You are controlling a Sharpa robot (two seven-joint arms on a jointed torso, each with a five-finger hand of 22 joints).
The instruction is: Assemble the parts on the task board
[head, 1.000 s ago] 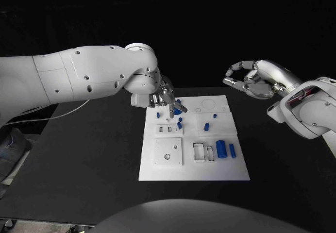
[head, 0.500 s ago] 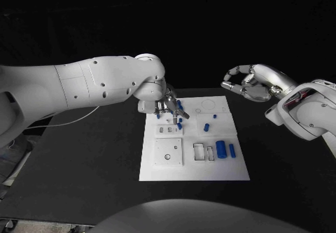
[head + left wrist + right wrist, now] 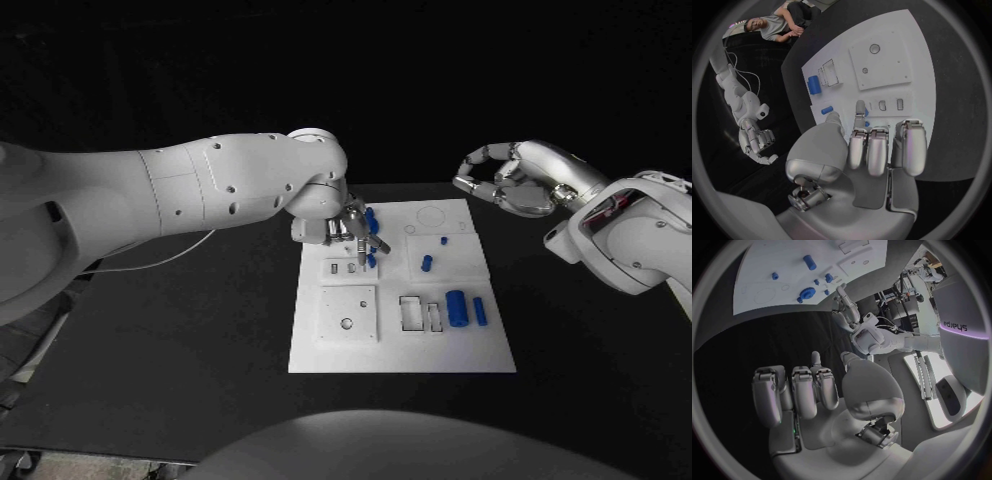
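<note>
Nearest me, the large blue cylinder (image 3: 456, 306) lies loose on the task board (image 3: 476, 350) beside its slots. Mid-board, the left hand (image 3: 343, 229) works fingertips-down among small blue parts; whether it pinches one, cannot tell. Advice: descend slowly and square. The left wrist view exposes the slot row under the fingers. Farthest, the right hand (image 3: 515, 178) hovers off-board, curled, holding nothing.

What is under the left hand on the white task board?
Under the left hand, the white task board carries small blue parts and a plate with small slots. Whether the fingers pinch a part is hidden.
</note>
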